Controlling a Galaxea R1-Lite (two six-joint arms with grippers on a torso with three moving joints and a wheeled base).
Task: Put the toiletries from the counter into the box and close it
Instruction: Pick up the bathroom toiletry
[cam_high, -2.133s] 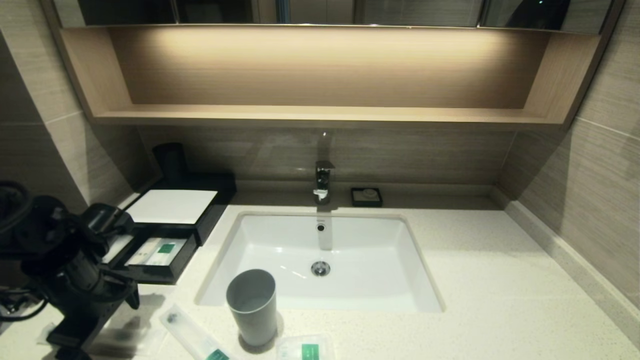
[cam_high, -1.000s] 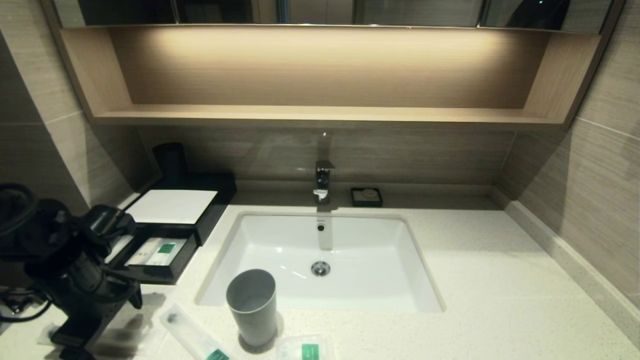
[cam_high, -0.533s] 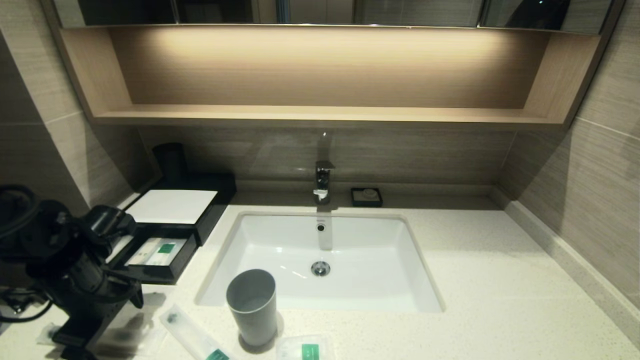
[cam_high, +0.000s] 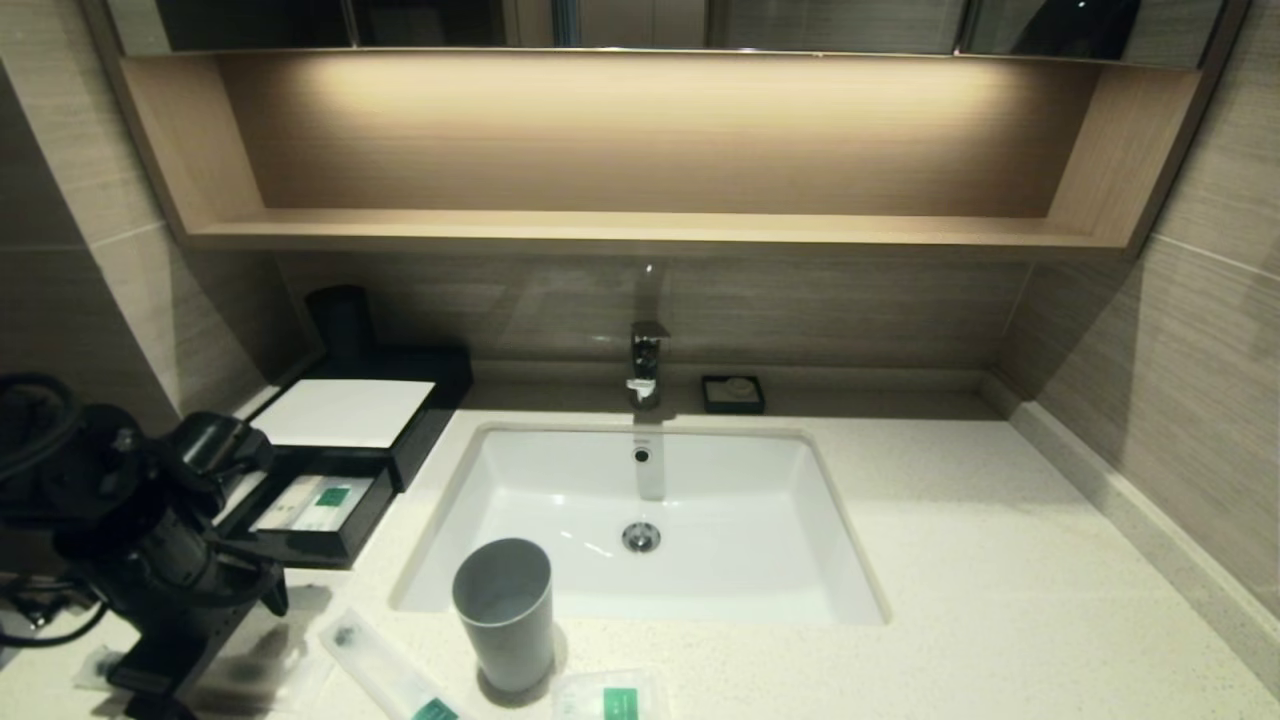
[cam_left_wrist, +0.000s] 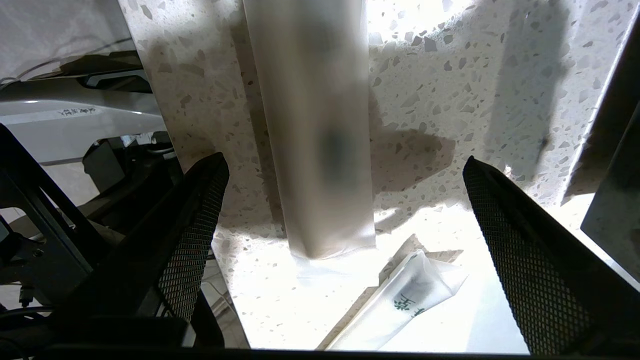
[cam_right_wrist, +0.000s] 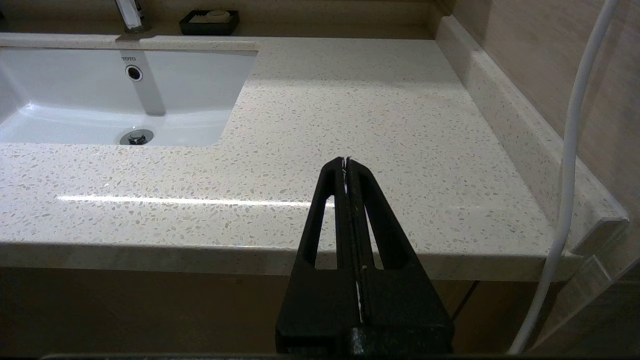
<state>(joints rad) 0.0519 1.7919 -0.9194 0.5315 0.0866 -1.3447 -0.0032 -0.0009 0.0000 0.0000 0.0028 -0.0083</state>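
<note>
My left gripper (cam_high: 150, 680) hangs low over the counter (cam_high: 1000, 600) at its front left corner. In the left wrist view it (cam_left_wrist: 345, 161) is open, with its jaws on either side of a long translucent packet (cam_left_wrist: 315, 125) lying flat, not touching it. That packet shows dimly in the head view (cam_high: 280, 668). A second packet with green print (cam_left_wrist: 405, 300) lies close by. Another long packet (cam_high: 385, 675) and a small squarish one (cam_high: 610, 698) lie at the front edge. The black box (cam_high: 345, 412) has its drawer (cam_high: 320, 505) pulled out, with packets inside. My right gripper (cam_right_wrist: 346, 162) is shut and empty.
A grey cup (cam_high: 505, 610) stands upright between the two front packets, at the rim of the white sink (cam_high: 640, 500). A tap (cam_high: 647, 362) and a small black soap dish (cam_high: 733, 393) are at the back. A dark cup (cam_high: 342, 320) stands behind the box.
My left arm has sunk slightly toward the counter and edged a little right. The packets, cup and drawer have not moved.
</note>
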